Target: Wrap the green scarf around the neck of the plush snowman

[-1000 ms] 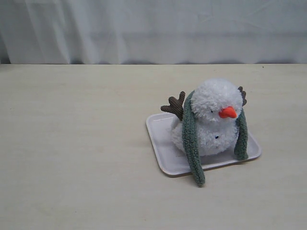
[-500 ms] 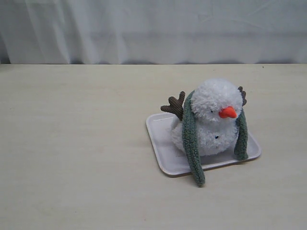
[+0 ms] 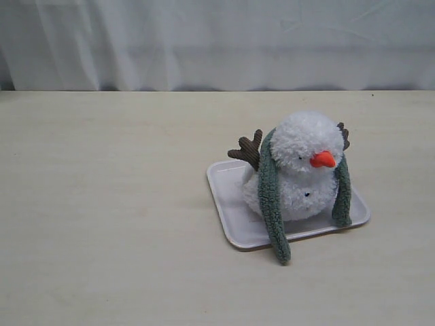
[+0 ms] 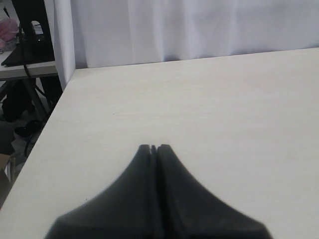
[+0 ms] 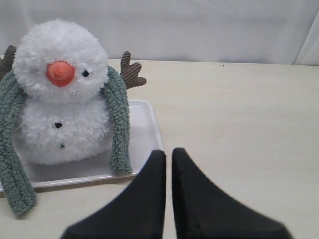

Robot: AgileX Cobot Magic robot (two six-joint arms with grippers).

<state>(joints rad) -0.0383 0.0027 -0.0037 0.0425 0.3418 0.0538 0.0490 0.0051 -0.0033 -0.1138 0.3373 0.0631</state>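
On white tray (image 3: 228, 204), right of mid counter (image 3: 102, 217): plush snowman (image 3: 302, 166), upright. Green scarf (image 3: 270, 197) slung behind snowman's neck (image 3: 293, 171) as upside-down U, both tails hanging down the front, not crossed. Draped only, not yet wrapped by the look of it. Long axis of each tail approx vertical along the body. Longer tail (image 3: 275, 227) on ext-view left, tip past tray rim & resting on counter. Shorter tail (image 3: 342, 197) on ext-view right, tip ending on tray near rim.

Right claw (image 5: 168, 152) pressed together, pinching nothing, well above counter. Snowman ahead & off to one side in its cam, shorter tail closest, tray corner between. Left claw (image 4: 153, 147) also pressed together, empty. Only bare counter + its far edge in that cam, no snowman. Neither arm in ext view.

Judged: right arm nearer, prob the one for next grab. Would need spreading first, then pinching shorter tail low down & carrying it across the front under carrot nose (image 3: 323, 160).

In the way: tray rim right under the tail tip, brown twig arms (image 3: 246, 149) sticking out behind scarf each side. White curtain (image 3: 204, 41) at back, well apart.
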